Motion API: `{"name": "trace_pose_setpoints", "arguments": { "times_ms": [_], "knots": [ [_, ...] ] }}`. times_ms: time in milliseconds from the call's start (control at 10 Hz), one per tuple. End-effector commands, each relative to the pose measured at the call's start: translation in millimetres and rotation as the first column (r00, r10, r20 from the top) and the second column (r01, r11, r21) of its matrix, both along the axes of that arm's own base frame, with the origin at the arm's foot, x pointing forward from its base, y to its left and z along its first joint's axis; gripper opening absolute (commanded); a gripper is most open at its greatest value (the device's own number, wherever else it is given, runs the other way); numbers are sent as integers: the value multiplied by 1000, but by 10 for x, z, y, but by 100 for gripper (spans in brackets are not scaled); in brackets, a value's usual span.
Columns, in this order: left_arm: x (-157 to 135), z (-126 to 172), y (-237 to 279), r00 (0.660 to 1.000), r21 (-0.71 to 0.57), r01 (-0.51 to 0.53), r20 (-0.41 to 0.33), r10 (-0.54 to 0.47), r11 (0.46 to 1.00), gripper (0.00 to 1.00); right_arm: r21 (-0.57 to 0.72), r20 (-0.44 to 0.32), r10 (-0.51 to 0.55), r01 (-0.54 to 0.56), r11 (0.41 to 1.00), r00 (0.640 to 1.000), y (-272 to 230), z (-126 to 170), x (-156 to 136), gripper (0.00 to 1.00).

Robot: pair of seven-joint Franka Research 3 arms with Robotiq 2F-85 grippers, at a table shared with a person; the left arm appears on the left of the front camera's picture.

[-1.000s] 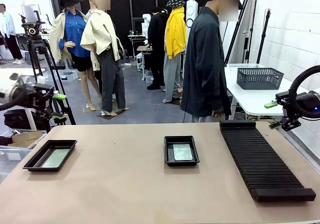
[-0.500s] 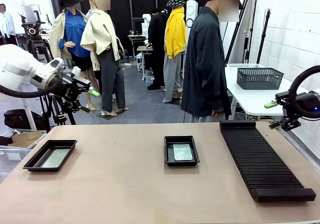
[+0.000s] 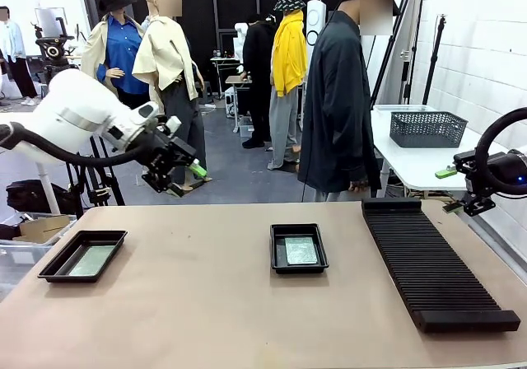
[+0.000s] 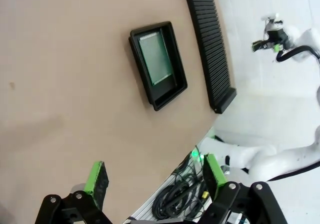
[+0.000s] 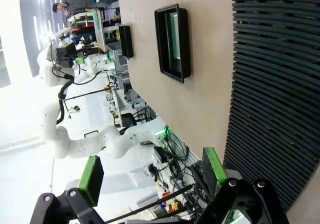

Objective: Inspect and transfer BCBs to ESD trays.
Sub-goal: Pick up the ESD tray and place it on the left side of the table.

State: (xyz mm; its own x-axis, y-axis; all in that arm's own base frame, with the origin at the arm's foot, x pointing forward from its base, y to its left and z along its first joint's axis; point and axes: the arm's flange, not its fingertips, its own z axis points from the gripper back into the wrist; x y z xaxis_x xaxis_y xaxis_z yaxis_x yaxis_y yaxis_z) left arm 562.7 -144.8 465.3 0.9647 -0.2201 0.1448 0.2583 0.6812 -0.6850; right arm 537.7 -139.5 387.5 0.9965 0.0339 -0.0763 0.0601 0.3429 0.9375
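Black ribbed rack (image 3: 436,262) right of centre tray (image 3: 299,248), left gripper (image 3: 185,178) and right gripper (image 3: 451,189) both apart, empty

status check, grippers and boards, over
Left gripper jaws open, empty, above table. Right gripper open, empty. One BCB in each ESD tray. Nothing in the way.

No legible text or labels

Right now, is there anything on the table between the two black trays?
No. In the front view, bare tabletop runs between the left tray and the middle tray; each holds a green board.
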Motion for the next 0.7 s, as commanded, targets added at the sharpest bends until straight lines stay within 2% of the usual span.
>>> {"name": "trace_pose_setpoints", "arguments": {
  "times_ms": [0, 300, 600],
  "knots": [
    [-21, -44, -261, 1000, 85, 0, -2, 1, 996, 100, -13, -5, -14, 14, 1000, 1000, 35, 14, -27, 100],
    [-98, -229, -765, 1000, 170, -2, 16, -1, 985, 100, -13, -5, -14, 14, 1000, 1000, 35, 14, -27, 100],
    [-113, -523, -1261, 997, 264, -70, 38, 63, 962, 100, -13, -5, -14, 14, 1000, 1000, 35, 14, -27, 100]
  ]
}}
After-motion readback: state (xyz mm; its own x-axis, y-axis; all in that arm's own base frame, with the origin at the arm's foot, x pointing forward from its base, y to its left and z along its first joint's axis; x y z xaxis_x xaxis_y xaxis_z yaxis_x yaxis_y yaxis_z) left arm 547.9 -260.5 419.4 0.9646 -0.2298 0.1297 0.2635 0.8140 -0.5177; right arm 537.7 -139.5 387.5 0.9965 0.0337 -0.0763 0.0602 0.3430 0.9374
